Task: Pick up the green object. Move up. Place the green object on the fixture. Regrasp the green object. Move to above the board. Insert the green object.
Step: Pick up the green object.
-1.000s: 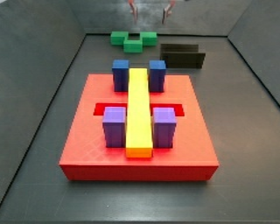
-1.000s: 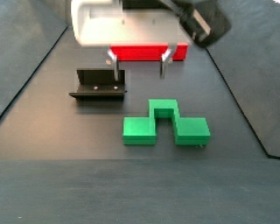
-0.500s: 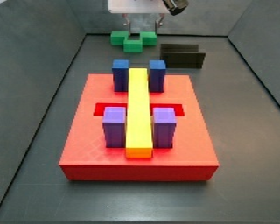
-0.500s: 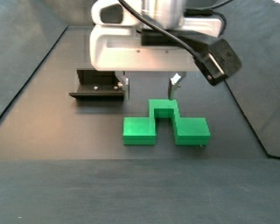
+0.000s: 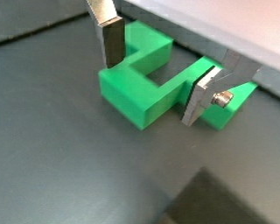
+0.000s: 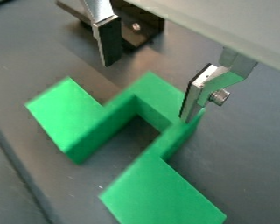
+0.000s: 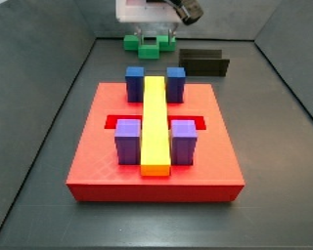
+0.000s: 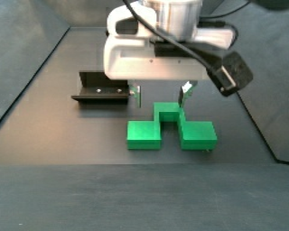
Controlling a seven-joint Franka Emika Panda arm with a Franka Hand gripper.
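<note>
The green object (image 8: 169, 126) lies on the dark floor, its stepped shape also showing in both wrist views (image 5: 136, 92) (image 6: 78, 114) and at the far end of a side view (image 7: 149, 44). My gripper (image 8: 161, 93) is low over it, open, with nothing held. The fingers (image 5: 108, 39) (image 6: 199, 92) stand on either side of the raised centre with gaps visible. The fixture (image 8: 101, 87) sits just beside the green object, dark, and also shows in a side view (image 7: 205, 63) and a wrist view (image 6: 136, 31). The red board (image 7: 94, 161) lies apart from both, carrying its yellow bar, blue and purple blocks.
Grey walls (image 7: 67, 88) enclose the dark floor on both sides. The yellow bar (image 7: 154, 122) lies flat along the board, flanked by blue blocks (image 7: 134, 78) and purple blocks (image 7: 128, 142).
The gripper has come down from high above the floor until its open fingers straddle the green object's centre. The green object, fixture and board have not moved.
</note>
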